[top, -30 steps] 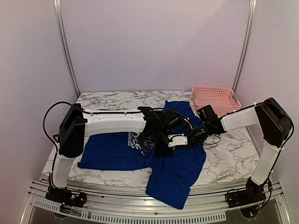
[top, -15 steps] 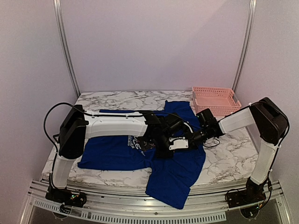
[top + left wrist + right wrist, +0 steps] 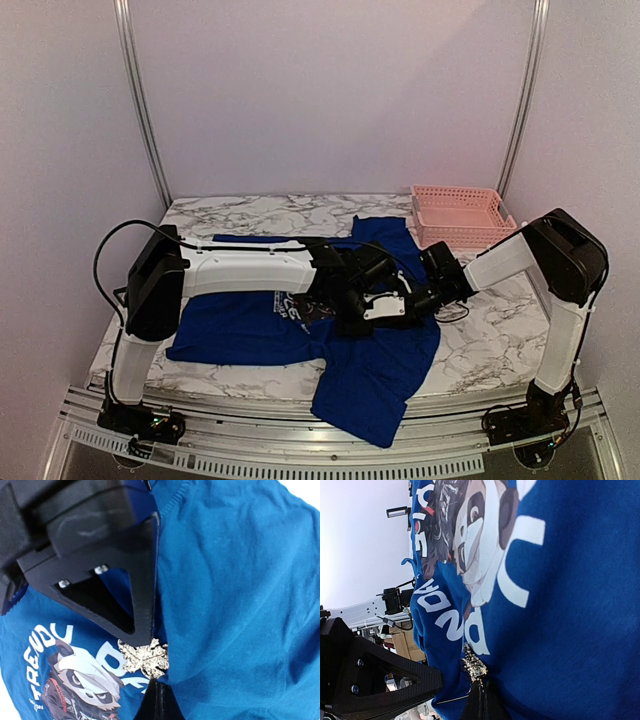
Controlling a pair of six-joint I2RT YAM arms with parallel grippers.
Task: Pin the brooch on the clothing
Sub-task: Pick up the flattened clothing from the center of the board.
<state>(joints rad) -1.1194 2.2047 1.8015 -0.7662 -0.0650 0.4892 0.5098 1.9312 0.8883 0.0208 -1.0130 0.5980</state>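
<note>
The right arm (image 3: 510,258) has leaned in a little. The left pincer (image 3: 156,692) and right pincer (image 3: 479,690) are both pinched tight. The brooch (image 3: 144,658) sits right at their tips, on the blue shirt (image 3: 240,605) under them.

t-shirt (image 3: 240,580) chest print (image 3: 80,680) reads "trend.." & "..nda".

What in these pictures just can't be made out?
Wrist views: the pin behind the brooch, hidden by its silver face and the T-shirt fold; pierced or not, unclear.
Top view: the brooch itself, covered by the left gripper and right gripper.
Left wrist view: the chest print, cut off by the bottom edge.
</note>
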